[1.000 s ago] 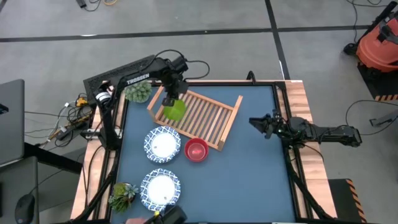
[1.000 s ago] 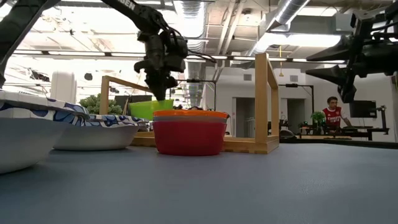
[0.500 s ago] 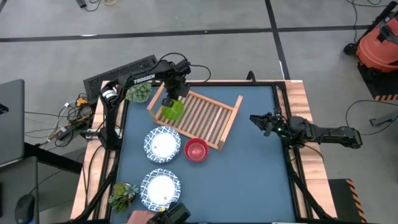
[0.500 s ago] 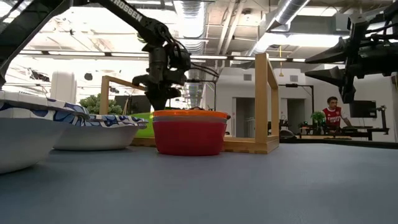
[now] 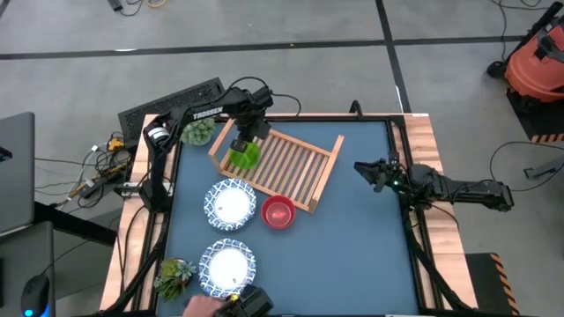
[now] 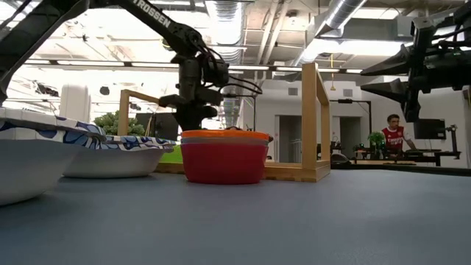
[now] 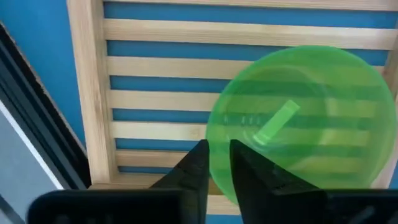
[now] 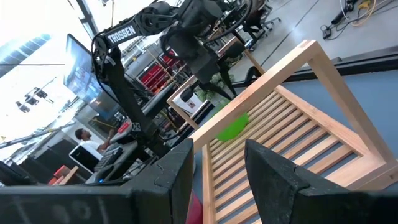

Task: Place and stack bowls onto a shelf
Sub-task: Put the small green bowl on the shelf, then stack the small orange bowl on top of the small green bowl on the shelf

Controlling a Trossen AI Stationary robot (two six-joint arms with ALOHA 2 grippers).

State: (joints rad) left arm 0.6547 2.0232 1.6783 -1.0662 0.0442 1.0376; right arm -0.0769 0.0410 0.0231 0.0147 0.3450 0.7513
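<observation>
The green bowl point(image 5: 243, 158) is at the left end of the wooden slatted shelf point(image 5: 295, 165), under my left gripper point(image 5: 244, 143), which is opening to let it go. The left wrist view looks down into the green bowl point(image 7: 305, 124) over the shelf's slats point(image 7: 155, 81). In the low view only a green sliver of the bowl point(image 6: 171, 154) shows beside the red bowl point(image 6: 224, 158). My right gripper point(image 5: 364, 171) waits open above the table's right side, touching nothing. The red bowl point(image 5: 278, 212) stands on the table against the shelf's near side. My left gripper is loosening on the green bowl's rim point(image 7: 214, 163) on the side toward the table's far edge. One finger point(image 7: 245, 171) is inside the bowl and the other point(image 7: 196, 168) outside. The fingers come from above, pointing down. The bowl is low over the slats; whether it rests flat I cannot tell.
Two white bowls with blue rims point(image 5: 231, 204) point(image 5: 229, 267) sit on the table's left side, near of the shelf. Potted plants stand at the far left point(image 5: 196, 130) and near left point(image 5: 174, 276) corners. A person's hand point(image 5: 201, 305) shows at the near edge. Blue table point(image 5: 352, 246) lies right of the bowls.
My left gripper has gone down with the green bowl toward the shelf's left end. The bowl hung above the slats a second ago and now sits low on them, almost hidden behind the red bowl in the low view. The gripper has begun to open on the rim.
</observation>
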